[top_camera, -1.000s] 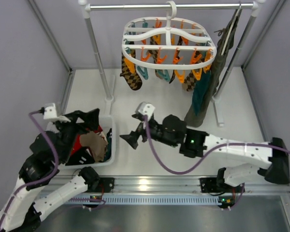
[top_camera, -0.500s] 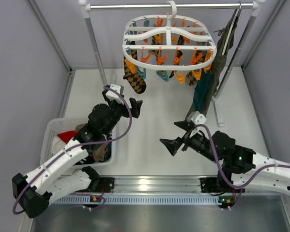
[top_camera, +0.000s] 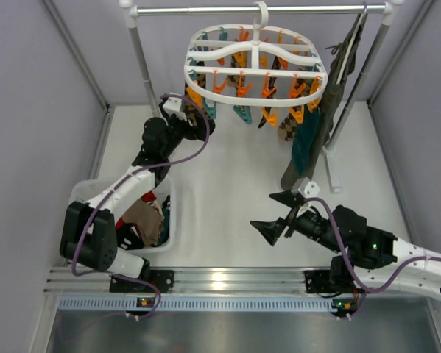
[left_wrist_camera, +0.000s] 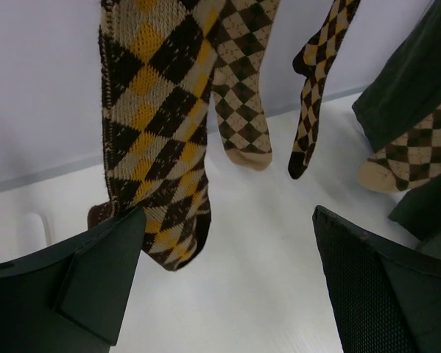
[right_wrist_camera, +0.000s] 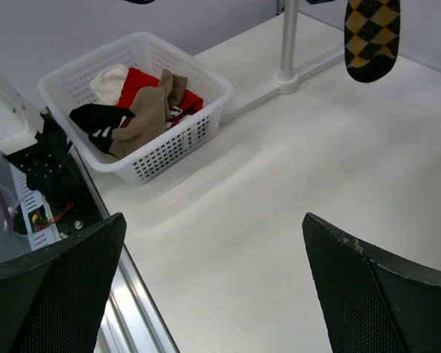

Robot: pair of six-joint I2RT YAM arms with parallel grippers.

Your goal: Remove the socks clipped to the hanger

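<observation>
The white oval hanger (top_camera: 257, 72) with orange and teal clips hangs by its hook from the rail. Argyle, teal and brown socks (top_camera: 288, 129) hang under it. My left gripper (top_camera: 198, 121) is open under the hanger's left end. In the left wrist view (left_wrist_camera: 227, 283) a brown-yellow argyle sock (left_wrist_camera: 157, 125) hangs just beside its left finger (left_wrist_camera: 80, 287), not between the jaws. More argyle socks (left_wrist_camera: 242, 88) hang behind. My right gripper (top_camera: 273, 213) is open and empty, high over the table, also seen in the right wrist view (right_wrist_camera: 213, 287).
A white basket (top_camera: 171, 220) with red, tan and dark clothes stands at the left, seen too in the right wrist view (right_wrist_camera: 73, 73). The rack's posts (top_camera: 146, 66) and feet (top_camera: 330, 173) stand on the table. An olive-green garment (top_camera: 338, 95) hangs at the right.
My left arm swung from the basket down and back to the hanger's left socks. My right arm drew back toward the near right. Both grippers stayed open.
</observation>
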